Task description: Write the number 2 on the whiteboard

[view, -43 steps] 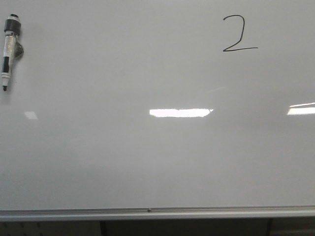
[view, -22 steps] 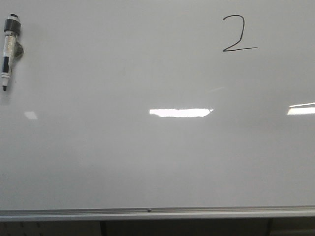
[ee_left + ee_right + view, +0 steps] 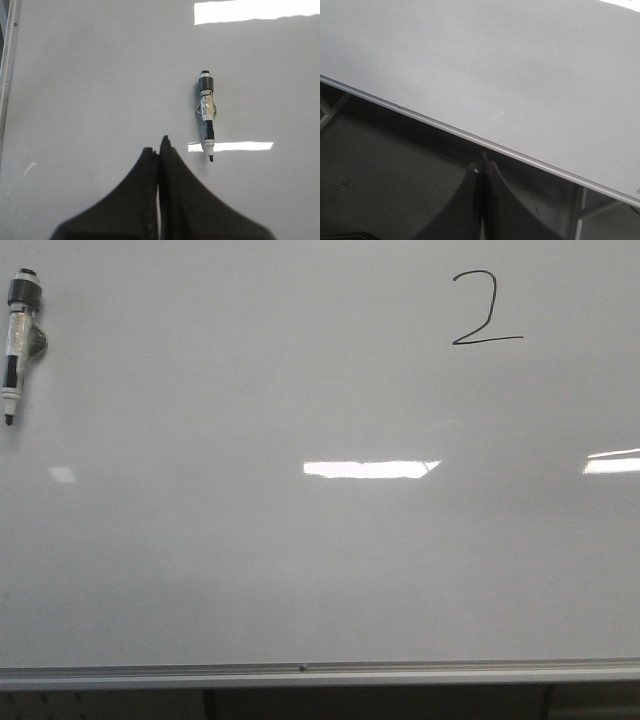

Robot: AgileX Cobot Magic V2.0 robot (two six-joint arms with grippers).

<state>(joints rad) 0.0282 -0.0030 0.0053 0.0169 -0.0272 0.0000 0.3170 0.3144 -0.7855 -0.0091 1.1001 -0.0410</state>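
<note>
Digit done, marker parked.
The number 2 (image 3: 486, 308) is complete on the whiteboard (image 3: 320, 560); keep both empty tools, left tool (image 3: 159, 150) and right tool (image 3: 481, 167), pressed together, clear of the marker (image 3: 18, 345).

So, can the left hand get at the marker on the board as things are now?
Probably yes. In the left wrist view the marker sits alone on the whiteboard, with nothing between it and the left hand. The hand is shut and empty, so it would have to open first.
</note>
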